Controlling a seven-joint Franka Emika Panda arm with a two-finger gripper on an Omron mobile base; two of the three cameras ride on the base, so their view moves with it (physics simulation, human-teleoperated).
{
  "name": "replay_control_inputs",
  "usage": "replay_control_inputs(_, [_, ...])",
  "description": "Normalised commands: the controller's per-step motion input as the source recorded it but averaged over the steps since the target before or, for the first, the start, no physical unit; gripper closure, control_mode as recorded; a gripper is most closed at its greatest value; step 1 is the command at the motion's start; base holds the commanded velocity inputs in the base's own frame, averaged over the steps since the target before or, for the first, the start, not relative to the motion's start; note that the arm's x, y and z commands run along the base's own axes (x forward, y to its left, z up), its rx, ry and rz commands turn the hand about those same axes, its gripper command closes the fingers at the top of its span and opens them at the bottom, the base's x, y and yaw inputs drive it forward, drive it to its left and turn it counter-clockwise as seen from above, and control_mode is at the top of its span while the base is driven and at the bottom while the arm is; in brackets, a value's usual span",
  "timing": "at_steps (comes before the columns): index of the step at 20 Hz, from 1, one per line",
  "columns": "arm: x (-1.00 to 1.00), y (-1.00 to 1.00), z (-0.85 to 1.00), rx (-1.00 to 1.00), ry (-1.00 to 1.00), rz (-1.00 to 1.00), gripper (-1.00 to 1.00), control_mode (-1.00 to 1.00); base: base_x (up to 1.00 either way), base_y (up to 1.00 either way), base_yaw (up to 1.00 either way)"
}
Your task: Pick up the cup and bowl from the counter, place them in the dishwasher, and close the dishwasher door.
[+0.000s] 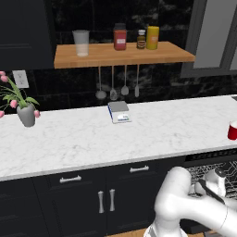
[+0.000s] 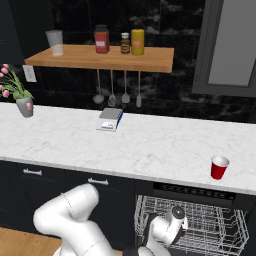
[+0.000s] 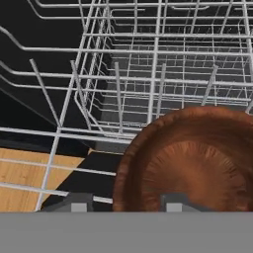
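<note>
Arm bent low in front of the dishwasher (image 2: 200,220), wrist down over the pulled-out wire rack (image 2: 227,227).

Hand view: claw (image 3: 123,205) shows 2 dark finger tips at the bottom edge, set apart. The right fingertip (image 3: 174,203) lies in front of the inner surface of the bowl (image 3: 197,163); the left one sits just outside the bowl's rim. Rim falls between the 2 tips. Whether the pads press on the rim or stand off it: cannot tell.

Bowl: dark brown, rounded, open side toward the camera, at the near edge of the rack, wire tines behind and to the left of it. Wooden floor (image 3: 24,178) visible through the wires at lower left.

Cup (image 2: 219,166): red, upright, on the table (image 2: 125,145) near its front edge, above the dishwasher, well apart from the arm.

Other items on the table: a small scale (image 2: 110,119) near the back, a grey vase of pink flowers (image 2: 22,102) at the far left.

Wooden wall shelf (image 2: 100,57) carries a glass tumbler (image 2: 55,42), a red-labelled jar (image 2: 101,39), a small dark jar and a yellow canister. 4 utensils hang beneath it.
</note>
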Motion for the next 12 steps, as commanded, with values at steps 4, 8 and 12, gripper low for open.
replay_control_inputs(4, [-0.01, 0.00, 0.60, 0.00, -0.08, 0.00, -1.00, -1.00, 0.00, 0.00, 0.00])
replay_control_inputs(8, [-0.04, 0.00, 0.83, 0.00, -0.09, 0.00, -1.00, -1.00, 0.00, 0.00, 0.00])
replay_control_inputs(12, [-0.33, -0.22, 0.89, 0.00, -0.01, 0.00, -1.00, -1.00, 0.00, 0.00, 0.00])
